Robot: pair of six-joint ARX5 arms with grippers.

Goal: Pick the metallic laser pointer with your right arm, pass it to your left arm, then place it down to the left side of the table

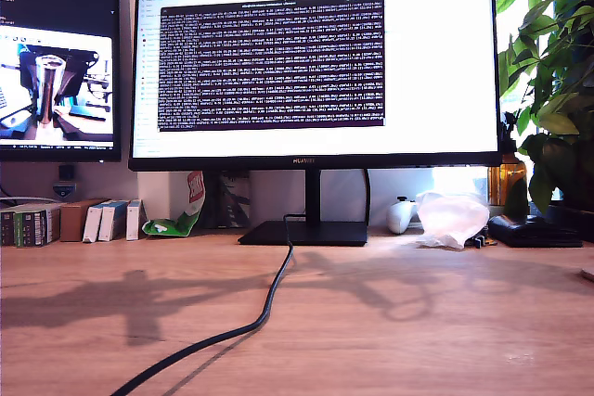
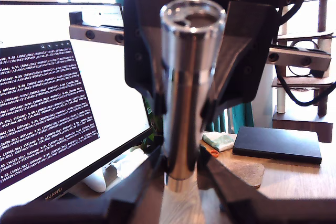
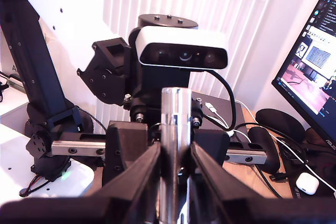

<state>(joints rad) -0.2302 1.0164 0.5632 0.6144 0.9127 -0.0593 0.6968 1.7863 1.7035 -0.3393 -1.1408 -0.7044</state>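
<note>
Handover in mid-air: metallic laser pointer [image 2: 187, 93] upright between both grippers, off the table [image 1: 390, 322]. Second gripper [image 3: 176, 169] clamped on the shiny cylinder's lower part, fingers [image 3: 137, 179] pressed to either side. First gripper [image 2: 182, 174] around the pointer's other end, jaws close to the barrel, contact too blurred to tell. Neither arm visible in the exterior view, only shadows on the wood, a black cable [image 1: 260, 317] and the monitor [image 1: 316, 57] behind.
</note>
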